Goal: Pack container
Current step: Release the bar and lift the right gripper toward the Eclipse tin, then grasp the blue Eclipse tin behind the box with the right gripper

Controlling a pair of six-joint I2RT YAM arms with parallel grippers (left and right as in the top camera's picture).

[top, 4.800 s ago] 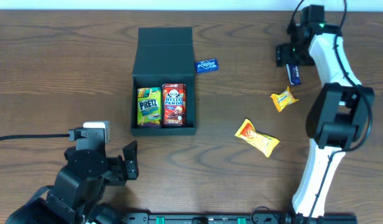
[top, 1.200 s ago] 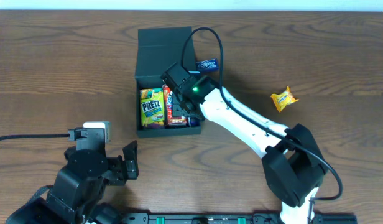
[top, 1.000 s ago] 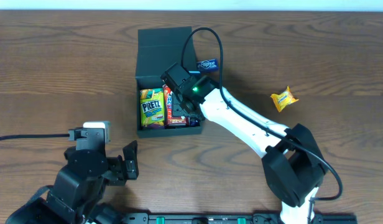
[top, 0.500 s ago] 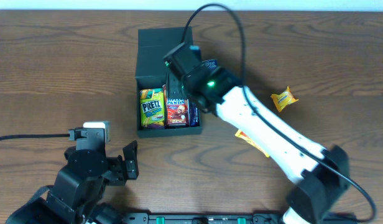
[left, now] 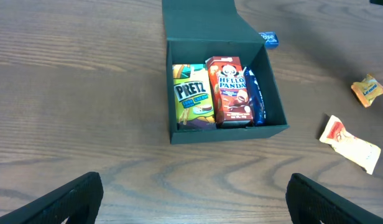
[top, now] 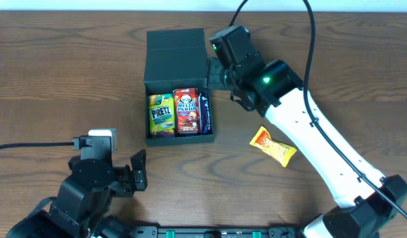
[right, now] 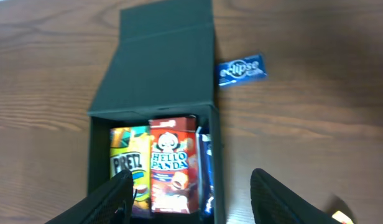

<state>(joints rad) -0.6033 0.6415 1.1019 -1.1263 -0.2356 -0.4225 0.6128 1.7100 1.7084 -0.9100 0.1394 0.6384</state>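
left fingers (top: 136,170): lower left of the overhead frame, spread wide, holding nothing.
orange packet (top: 273,145): flat on the tabletop (top: 71,79), right of centre, well apart from the container.
container (top: 179,139): upper centre-left, lid open on its far side. inside, side by side: pretz box (top: 160,114), hello panda box (top: 186,111), blue packet (top: 204,114) against the right wall.
yellow candy (left: 369,89): right edge of the left wrist frame.
right fingers (top: 215,71): by the lid's right edge, parted, empty.
eclipse pack (right: 241,68): just beside the lid.
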